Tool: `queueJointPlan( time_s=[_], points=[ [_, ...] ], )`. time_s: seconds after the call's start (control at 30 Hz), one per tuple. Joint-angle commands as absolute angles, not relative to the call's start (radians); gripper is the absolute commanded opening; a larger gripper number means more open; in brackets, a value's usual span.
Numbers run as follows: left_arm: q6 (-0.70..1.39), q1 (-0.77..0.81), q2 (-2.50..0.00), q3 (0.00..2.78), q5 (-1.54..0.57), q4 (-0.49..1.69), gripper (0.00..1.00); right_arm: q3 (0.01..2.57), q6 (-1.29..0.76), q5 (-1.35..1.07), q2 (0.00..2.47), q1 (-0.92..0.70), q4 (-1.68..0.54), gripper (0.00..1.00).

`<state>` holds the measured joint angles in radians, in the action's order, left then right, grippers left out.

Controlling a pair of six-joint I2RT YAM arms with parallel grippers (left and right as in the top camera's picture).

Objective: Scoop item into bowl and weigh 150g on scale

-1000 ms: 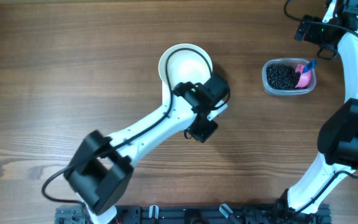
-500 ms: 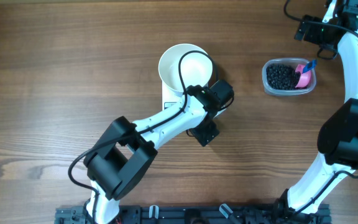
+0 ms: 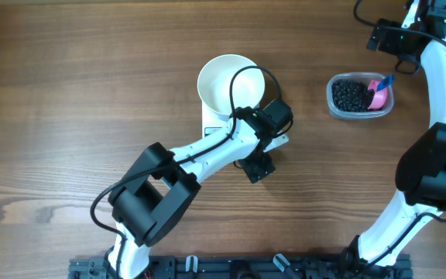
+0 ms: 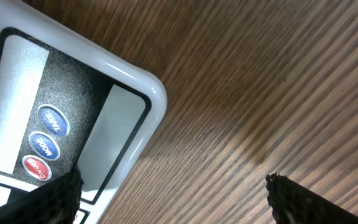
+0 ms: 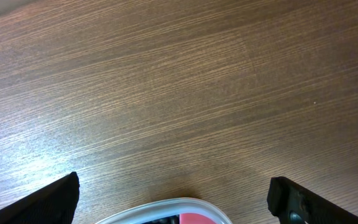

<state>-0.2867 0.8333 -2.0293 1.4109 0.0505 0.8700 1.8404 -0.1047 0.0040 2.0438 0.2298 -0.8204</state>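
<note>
The white bowl (image 3: 224, 84) sits near the middle of the wooden table (image 3: 68, 93), over the far part of the white kitchen scale (image 3: 212, 125). Only a strip of the scale shows from overhead, because the left arm (image 3: 207, 151) reaches across its front edge and covers the rest. A black cable (image 3: 248, 71) from that arm loops over the bowl's right side. What can be seen of the bowl's inside is plain white.

In the left wrist view, the left gripper (image 4: 176, 199) hangs over the scale's corner with its fingers spread wide. Only bare wood and the rounded edge of the scale lie between them. The grey panel by that corner carries two blue buttons (image 4: 47, 132) and one red button (image 4: 36, 167).

The black beans (image 3: 350, 94) lie heaped in a clear plastic tub (image 3: 333, 105) well to the right of the bowl. A pink scoop (image 3: 377, 96) with a blue handle leans in the tub's right end.

The right gripper (image 5: 176, 198) is held just beyond the tub. Its fingers are wide apart and grip nothing, and the tub's rim and a bit of pink scoop show at the bottom of its view. The right arm (image 3: 440, 101) curves down the table's right edge.
</note>
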Motion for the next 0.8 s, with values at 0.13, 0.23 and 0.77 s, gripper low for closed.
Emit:
queueJointPlan(
  time_s=[0.13,0.23,0.77],
  points=[
    [-0.311,0.831,-2.08,1.404,0.028,0.863,1.0,1.838,-0.105,0.009,2.044,0.229,-0.815,1.0],
    [-0.31,0.828,-2.085,1.404,0.036,0.861,1.0,1.838,-0.105,0.009,2.044,0.229,-0.815,1.0],
    [-0.303,0.82,-2.115,1.404,0.073,0.852,1.0,1.838,-0.105,0.009,2.044,0.229,-0.815,1.0]
  ],
)
